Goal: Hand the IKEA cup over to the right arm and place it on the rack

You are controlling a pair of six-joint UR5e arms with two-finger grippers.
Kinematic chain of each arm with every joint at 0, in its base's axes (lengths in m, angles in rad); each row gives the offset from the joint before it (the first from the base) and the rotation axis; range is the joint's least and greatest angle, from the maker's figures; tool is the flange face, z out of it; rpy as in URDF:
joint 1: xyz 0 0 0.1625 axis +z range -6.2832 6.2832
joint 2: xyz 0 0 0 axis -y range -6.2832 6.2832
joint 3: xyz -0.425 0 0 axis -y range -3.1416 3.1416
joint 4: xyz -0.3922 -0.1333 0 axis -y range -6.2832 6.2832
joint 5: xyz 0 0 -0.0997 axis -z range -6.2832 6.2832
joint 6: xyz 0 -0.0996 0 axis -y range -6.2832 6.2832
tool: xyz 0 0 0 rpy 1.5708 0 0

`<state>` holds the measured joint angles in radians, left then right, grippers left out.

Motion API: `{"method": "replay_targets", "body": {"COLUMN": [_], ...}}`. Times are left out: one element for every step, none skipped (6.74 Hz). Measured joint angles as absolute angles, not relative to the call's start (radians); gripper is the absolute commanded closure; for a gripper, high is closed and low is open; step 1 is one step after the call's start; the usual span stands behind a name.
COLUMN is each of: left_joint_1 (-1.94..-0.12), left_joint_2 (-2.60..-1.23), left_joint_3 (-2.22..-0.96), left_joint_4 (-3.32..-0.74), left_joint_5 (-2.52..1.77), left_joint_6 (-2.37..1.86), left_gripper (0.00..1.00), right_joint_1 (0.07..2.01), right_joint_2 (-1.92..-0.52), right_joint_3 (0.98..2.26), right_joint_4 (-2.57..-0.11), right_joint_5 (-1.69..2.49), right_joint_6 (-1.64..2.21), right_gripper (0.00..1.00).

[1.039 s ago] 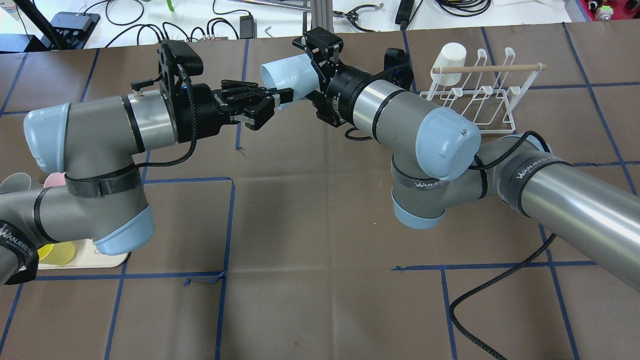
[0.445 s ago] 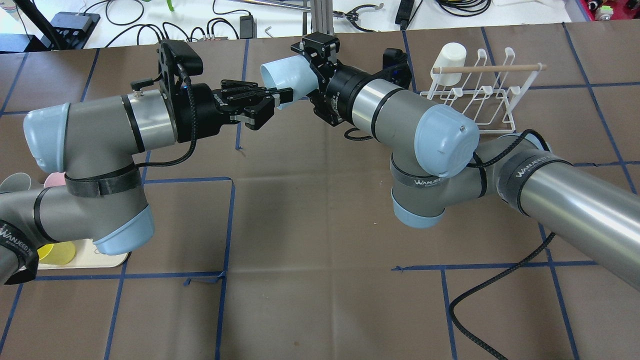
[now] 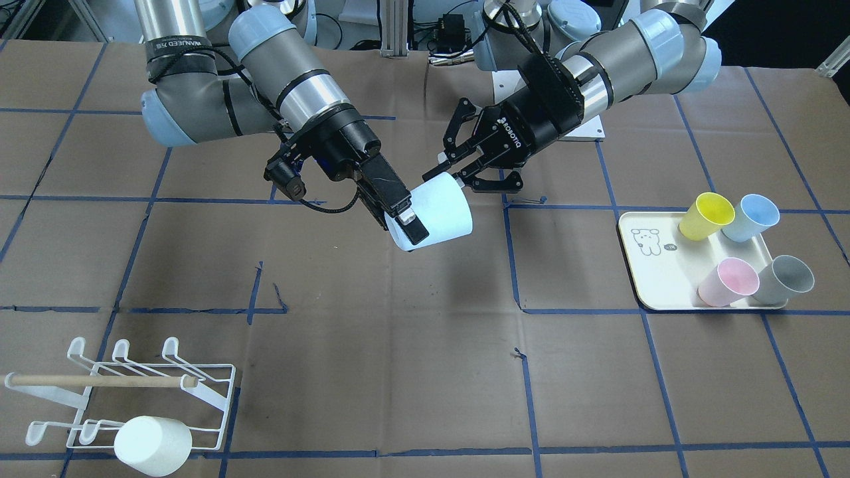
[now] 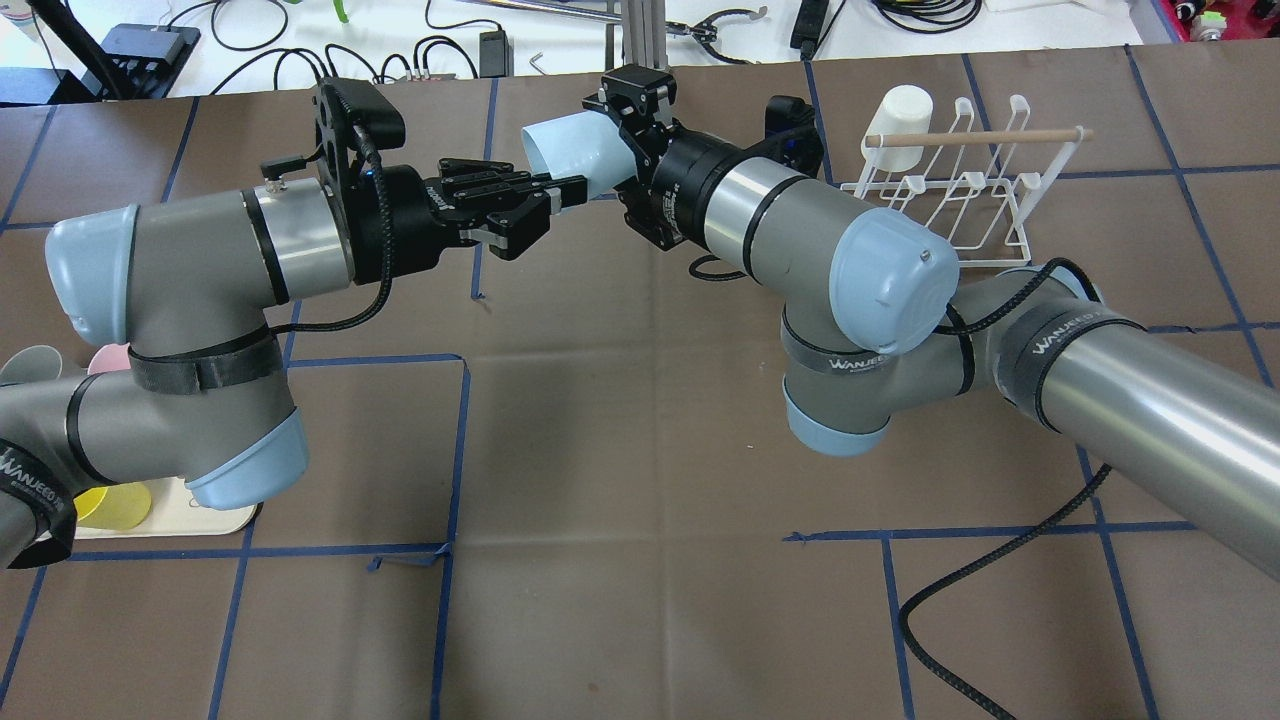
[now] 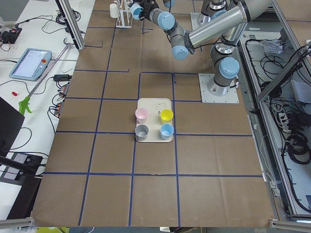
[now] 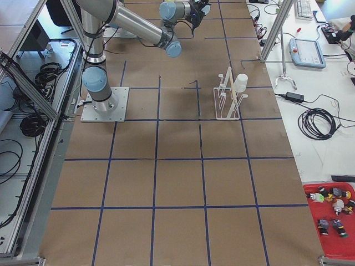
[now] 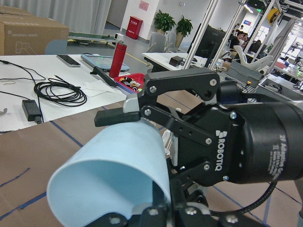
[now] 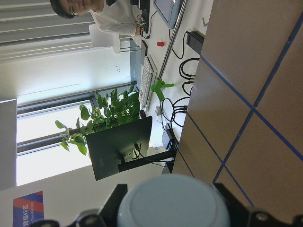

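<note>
The IKEA cup (image 3: pixel 439 207) is pale blue and lies on its side in the air above the table's middle. My right gripper (image 3: pixel 425 216) is shut on its base end, one finger along the cup's wall. The cup's open mouth points toward my left gripper (image 3: pixel 453 178), which is nearly shut with its fingertips beside the rim. From overhead the cup (image 4: pixel 572 150) sits between the left gripper (image 4: pixel 565 192) and the right gripper (image 4: pixel 598 145). The left wrist view looks into the cup (image 7: pixel 109 165). The white wire rack (image 3: pixel 211 393) stands far off on the right arm's side.
A white cup (image 3: pixel 151 443) hangs on the rack under its wooden dowel (image 3: pixel 99 381). A cream tray (image 3: pixel 654 275) on the left arm's side holds yellow, blue, pink and grey cups. A black cable (image 4: pixel 1000 590) trails over the brown table.
The right gripper has closed on the cup. The left arm has stayed where it was.
</note>
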<state>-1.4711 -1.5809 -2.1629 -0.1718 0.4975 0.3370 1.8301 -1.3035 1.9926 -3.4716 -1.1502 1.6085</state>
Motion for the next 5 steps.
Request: {"method": "replay_targets", "body": {"left_joint_1": [-1.471,-1.471,-1.47,-1.464,-1.443], "left_joint_2": [-1.582,-1.584,-1.582,-1.574,-1.564], "left_joint_3": [-2.162,-2.161,-2.159,-2.159,-2.16], "left_joint_4": [-0.172,-0.171,-0.171,-0.172,-0.173], "left_joint_5": [0.498,0.498,0.499,0.5,0.509], "left_joint_6": [0.324,0.301,0.272,0.257,0.25], "left_gripper": [0.02,0.01,0.01,0.0,0.0], "right_joint_1": [1.83,1.83,1.83,1.83,1.829], "right_joint_2": [-1.304,-1.304,-1.304,-1.304,-1.302], "right_joint_3": [1.993,1.993,1.993,1.993,1.991], "right_joint_4": [-3.471,-3.47,-3.47,-3.47,-3.469], "right_joint_5": [-1.149,-1.149,-1.149,-1.149,-1.149], "right_joint_6": [1.608,1.608,1.608,1.608,1.607], "right_gripper": [0.61,0.61,0.62,0.67,0.71]}}
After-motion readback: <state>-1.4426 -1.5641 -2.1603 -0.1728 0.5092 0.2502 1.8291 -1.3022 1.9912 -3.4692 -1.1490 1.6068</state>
